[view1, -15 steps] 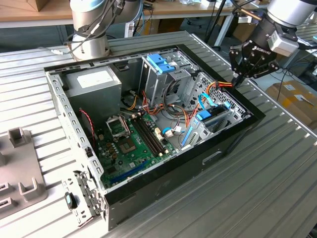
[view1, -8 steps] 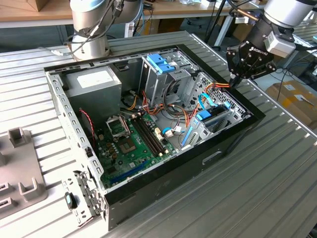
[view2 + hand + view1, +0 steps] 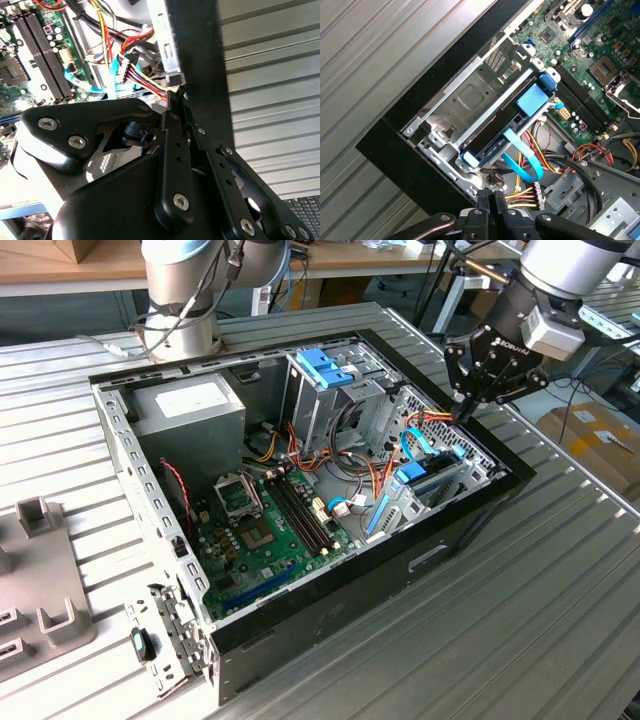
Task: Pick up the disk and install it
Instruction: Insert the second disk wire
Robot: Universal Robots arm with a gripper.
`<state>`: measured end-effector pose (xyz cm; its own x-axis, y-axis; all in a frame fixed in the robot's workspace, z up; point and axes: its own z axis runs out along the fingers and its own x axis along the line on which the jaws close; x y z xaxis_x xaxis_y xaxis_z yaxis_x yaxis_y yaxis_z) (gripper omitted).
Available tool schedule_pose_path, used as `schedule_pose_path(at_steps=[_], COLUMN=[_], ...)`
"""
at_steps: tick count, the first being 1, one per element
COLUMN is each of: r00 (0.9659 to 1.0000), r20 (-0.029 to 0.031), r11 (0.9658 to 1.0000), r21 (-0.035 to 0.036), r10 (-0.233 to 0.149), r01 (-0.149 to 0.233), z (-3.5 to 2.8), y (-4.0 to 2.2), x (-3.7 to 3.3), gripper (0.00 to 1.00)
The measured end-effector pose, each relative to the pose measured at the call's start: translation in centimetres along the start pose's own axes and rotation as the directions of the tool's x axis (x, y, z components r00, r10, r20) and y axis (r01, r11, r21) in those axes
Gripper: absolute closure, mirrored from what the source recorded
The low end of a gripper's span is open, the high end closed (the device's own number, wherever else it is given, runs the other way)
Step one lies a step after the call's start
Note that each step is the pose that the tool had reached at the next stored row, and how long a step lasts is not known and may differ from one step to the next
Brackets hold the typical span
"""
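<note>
Gripper [image 3: 466, 410], fingers closed on some coloured wires, hovers over the computer case [image 3: 300, 630] rim beside the drive bay. Disk [image 3: 492, 132] sits edge-up in that bay, just inboard of the rim, long axis parallel to it.

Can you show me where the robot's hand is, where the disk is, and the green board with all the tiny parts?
hand [image 3: 463, 412], exterior view, its fingertips.
disk [image 3: 492, 131], first wrist view, its dark side in the cage.
green board [image 3: 262, 536], exterior view, its middle.
</note>
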<state>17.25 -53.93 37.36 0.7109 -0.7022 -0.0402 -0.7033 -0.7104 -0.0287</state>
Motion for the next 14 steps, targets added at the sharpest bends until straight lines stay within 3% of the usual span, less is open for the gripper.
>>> schedule_pose_path(at_steps=[3, 14], r00=[1.0, 1.0], r20=[0.0, -0.0003], r11=[1.0, 1.0], r21=[0.0001, 0.0003], r10=[0.0, 0.007], r01=[0.0, -0.007], z=[0.02, 0.02], y=[0.39, 0.41], x=[-0.39, -0.41], gripper=[0.84, 0.84])
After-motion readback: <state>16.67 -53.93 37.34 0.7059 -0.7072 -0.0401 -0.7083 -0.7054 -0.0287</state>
